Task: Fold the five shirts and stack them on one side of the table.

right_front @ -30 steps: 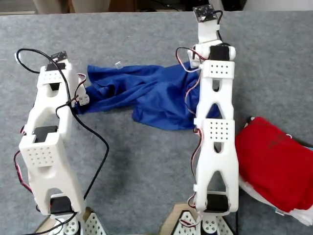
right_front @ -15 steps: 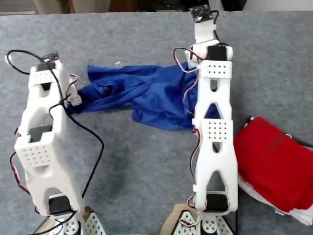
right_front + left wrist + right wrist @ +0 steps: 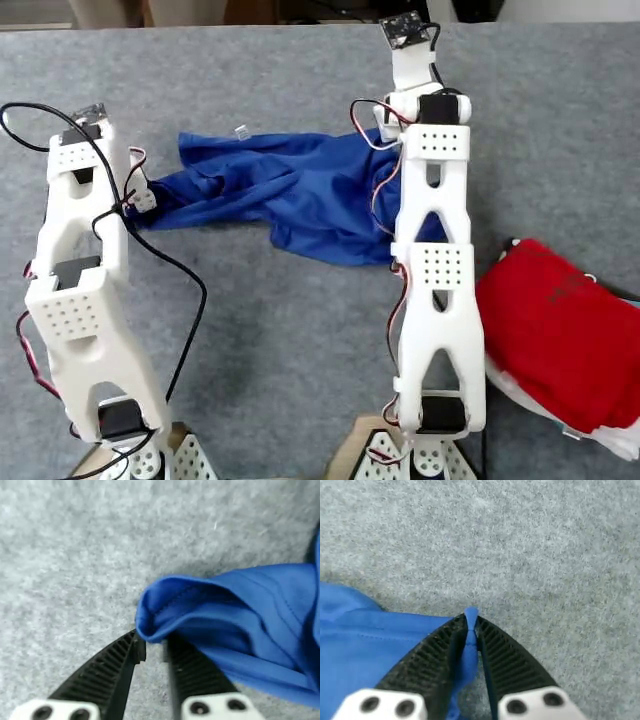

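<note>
Left gripper (image 3: 154,647) has its ribbed black jaws slightly open at a folded hem of the blue shirt (image 3: 240,615), the fold of cloth sitting right at the fingertips just above the grey table (image 3: 75,555). Right gripper (image 3: 471,625) is clamped tight on a thin ridge of the blue shirt (image 3: 365,640), which pokes up between the jaw tips. From the high view, the blue shirt (image 3: 300,195) lies stretched across the upper middle of the frame, between the left arm (image 3: 75,290) at the left edge and the right arm (image 3: 435,260) in the centre right. Compared with a second ago, the left arm has swung further toward the left edge of the frame, and more of the shirt's left end now shows beside it. The right arm has shifted only slightly, a little up and to the left. The shirt's middle still sags in loose wrinkles toward the frame's centre. A folded red shirt (image 3: 560,330) rests at the lower right on top of white cloth (image 3: 610,440), unchanged in place, well apart from the blue one.
</note>
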`<act>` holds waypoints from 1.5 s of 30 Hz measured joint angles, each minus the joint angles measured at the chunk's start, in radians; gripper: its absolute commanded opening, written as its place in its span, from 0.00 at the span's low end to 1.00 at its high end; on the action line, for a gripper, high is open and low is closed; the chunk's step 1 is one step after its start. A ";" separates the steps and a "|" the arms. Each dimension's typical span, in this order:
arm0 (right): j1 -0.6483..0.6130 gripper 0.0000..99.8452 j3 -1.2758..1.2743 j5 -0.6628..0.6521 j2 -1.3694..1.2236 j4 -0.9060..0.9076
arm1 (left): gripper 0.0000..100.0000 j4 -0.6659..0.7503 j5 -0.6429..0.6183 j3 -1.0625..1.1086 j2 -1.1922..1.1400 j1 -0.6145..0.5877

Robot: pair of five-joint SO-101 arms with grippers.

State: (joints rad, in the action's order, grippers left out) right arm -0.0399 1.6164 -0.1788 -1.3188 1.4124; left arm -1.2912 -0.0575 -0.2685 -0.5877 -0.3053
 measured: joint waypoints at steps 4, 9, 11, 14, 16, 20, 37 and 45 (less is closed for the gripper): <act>0.000 0.00 0.000 0.000 0.000 0.000 | 0.02 0.006 0.000 0.000 0.000 0.000; -0.002 0.00 0.000 0.000 0.000 0.000 | 0.02 0.008 0.000 0.000 0.000 0.000; -0.002 0.00 0.000 0.000 0.000 0.000 | 0.02 0.008 0.000 0.000 0.000 0.000; -0.002 0.00 0.000 -0.011 0.000 0.000 | 0.02 -0.005 0.000 -0.038 -0.002 0.000; -0.002 0.00 0.000 -0.037 0.002 0.009 | 0.02 -0.055 0.000 -0.106 -0.002 0.000; -0.009 0.00 0.000 -0.095 0.052 0.098 | 0.02 -0.178 -0.012 -0.311 -0.002 -0.006; -0.009 0.00 0.012 -0.147 0.959 0.344 | 0.02 -0.457 -0.158 -1.016 0.157 -0.006; -0.009 0.00 0.015 -0.147 1.298 0.344 | 0.02 -0.457 -0.161 -0.767 0.575 -0.006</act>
State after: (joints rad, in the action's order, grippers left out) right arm -0.0491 1.6318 -0.3261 -0.0207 1.7561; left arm -1.7484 -0.2186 -1.0357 -0.0123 -0.3115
